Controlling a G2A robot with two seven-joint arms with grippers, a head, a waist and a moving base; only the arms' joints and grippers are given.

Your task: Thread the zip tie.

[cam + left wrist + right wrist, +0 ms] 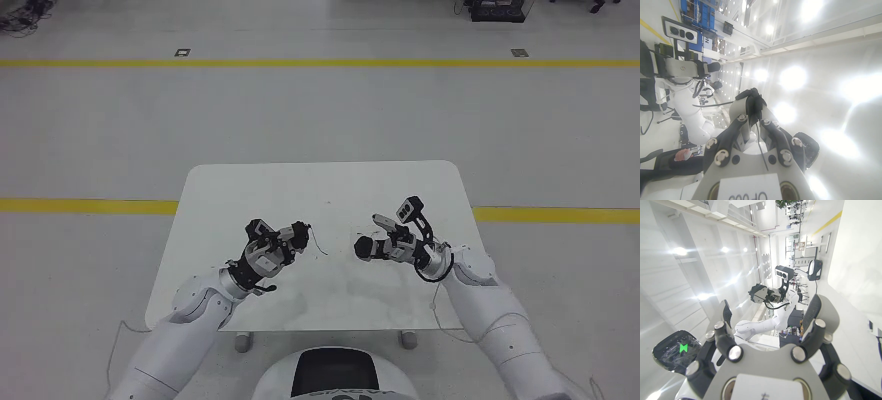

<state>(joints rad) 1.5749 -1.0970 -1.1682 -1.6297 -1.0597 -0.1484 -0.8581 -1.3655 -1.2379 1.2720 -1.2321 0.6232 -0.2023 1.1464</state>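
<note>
The left gripper (297,233) (753,100) was held above the left half of the white counter (320,190), toward its near edge, with the arm coming up from the near-left. Its fingers were pressed together on a thin black zip tie (316,240) (761,144), pinching it between the dark tips. In the left wrist view one strand of the tie ran back from the pinch across the gripper's palm, and another strand stuck out sideways from the fingertips in a slight curve, toward the other arm. From above, the free part of the tie showed as a fine dark line just to the right of the left gripper, above the middle of the counter, reaching toward the right gripper without touching it.

The right gripper (362,247) (768,313) was held above the right half of the counter, level with the left one and facing it, a small gap apart. Its fingers were spread wide with nothing between them, the ribbed dark pads turned toward each other. Between them, in the right wrist view, the left gripper (754,293) showed farther off.
</note>
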